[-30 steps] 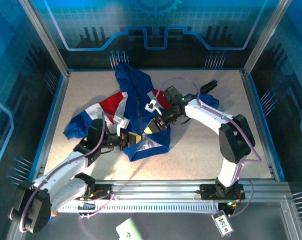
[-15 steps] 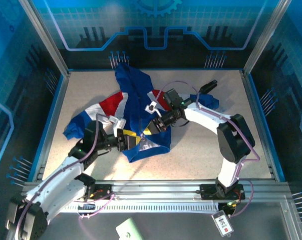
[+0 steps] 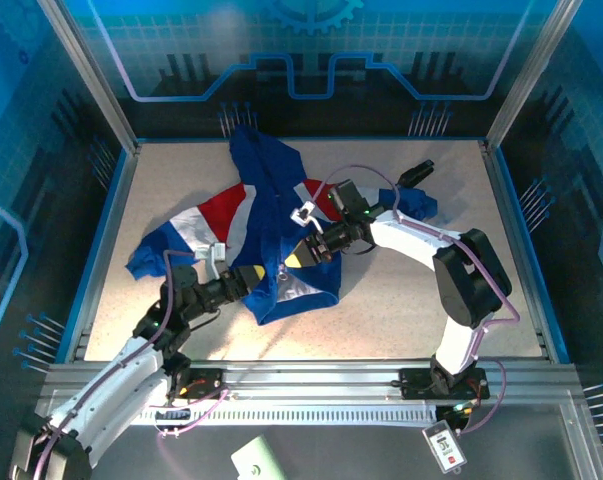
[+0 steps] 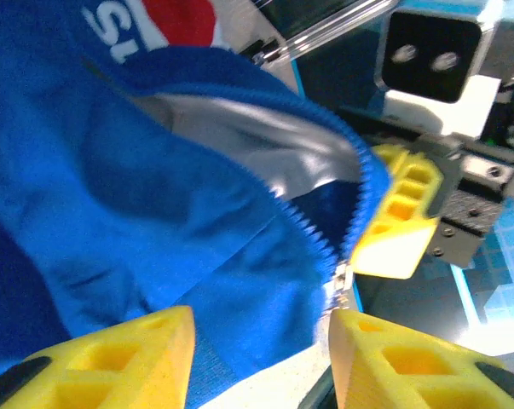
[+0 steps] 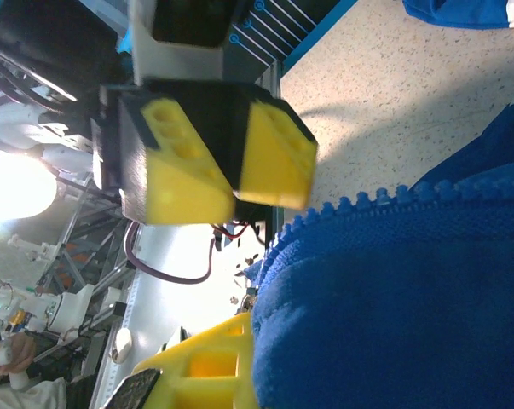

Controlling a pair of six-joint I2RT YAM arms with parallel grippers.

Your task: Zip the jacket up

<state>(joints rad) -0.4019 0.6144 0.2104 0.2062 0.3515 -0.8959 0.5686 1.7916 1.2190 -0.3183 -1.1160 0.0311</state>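
From above, a small hooded royal-blue fabric jacket [image 3: 266, 215] with red and white panels lay open on the speckled desk [image 3: 411, 300], right end effector [image 3: 306, 252] at its front.

Left wrist: left end effector [image 4: 257, 332] gaped at the jacket's [image 4: 154, 196] bottom.

Right wrist: the right end effector pinched the zipper edge [image 5: 384, 200]; unanchored, the jacket would likely drag.

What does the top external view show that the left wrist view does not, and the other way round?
Top external view: the whole jacket spread on the table, its red and white panels, the left arm, the right arm, and a small black object near the far right corner.
Left wrist view: the zipper teeth close up, the grey lining, the white lettering, and the left gripper with blue fabric between its yellow fingers.
Both: the blue jacket and the right gripper at its front edge.
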